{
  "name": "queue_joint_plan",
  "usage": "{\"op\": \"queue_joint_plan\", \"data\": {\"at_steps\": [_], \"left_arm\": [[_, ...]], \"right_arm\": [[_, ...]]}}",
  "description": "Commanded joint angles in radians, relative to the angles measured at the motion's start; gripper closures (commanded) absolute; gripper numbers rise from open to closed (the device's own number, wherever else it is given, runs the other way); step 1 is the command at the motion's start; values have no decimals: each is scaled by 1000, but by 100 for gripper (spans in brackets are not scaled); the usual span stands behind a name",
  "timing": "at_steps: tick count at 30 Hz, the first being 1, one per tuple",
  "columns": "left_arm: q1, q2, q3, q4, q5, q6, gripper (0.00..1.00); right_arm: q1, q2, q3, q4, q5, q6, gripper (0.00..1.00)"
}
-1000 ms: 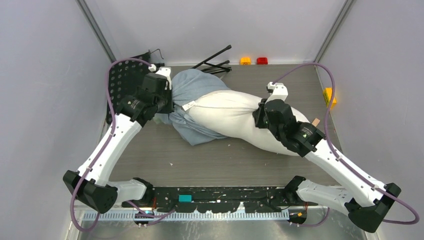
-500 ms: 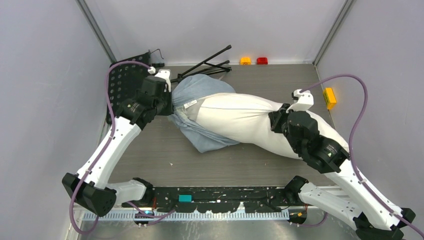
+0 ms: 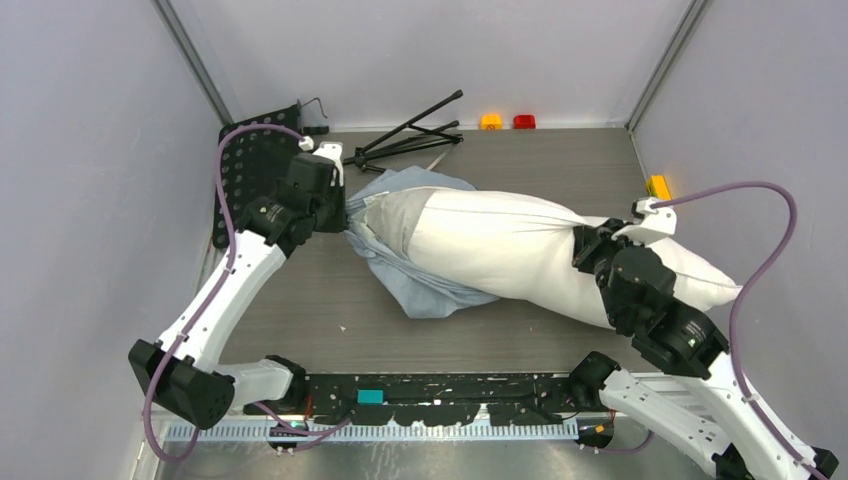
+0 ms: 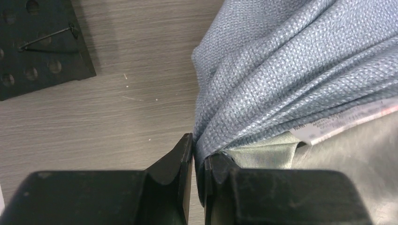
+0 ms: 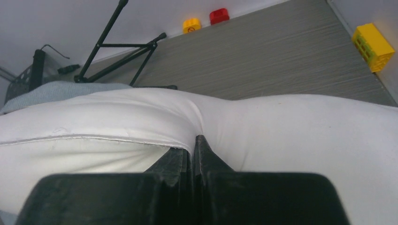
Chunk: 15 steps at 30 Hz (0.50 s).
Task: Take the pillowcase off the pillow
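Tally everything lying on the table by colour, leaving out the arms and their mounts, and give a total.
White: 1, the pillow
Blue-grey: 1, the pillowcase
Black: 2, the tripod and the perforated plate
Yellow: 2, the small yellow piece and the yellow brick
Red: 1, the small red piece
Total: 7

The top view looks down from above and behind the arm bases [image 3: 262, 380] over the whole table [image 3: 300, 300], while both wrist views sit close, the left facing pillowcase [image 4: 291, 70] and table, the right facing over the pillow [image 5: 305, 131] toward the back wall [image 5: 70, 18], all shared with the top view.
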Motion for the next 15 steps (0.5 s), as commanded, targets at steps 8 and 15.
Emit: {"op": "queue_joint_plan", "data": {"at_steps": [8, 15], "left_arm": [[79, 77, -65, -31, -249, 56, 86], [83, 99, -71, -28, -291, 51, 90]], "right_arm": [[-55, -139, 41, 269, 458, -102, 100], [-55, -132, 31, 319, 531, -108, 100]]}}
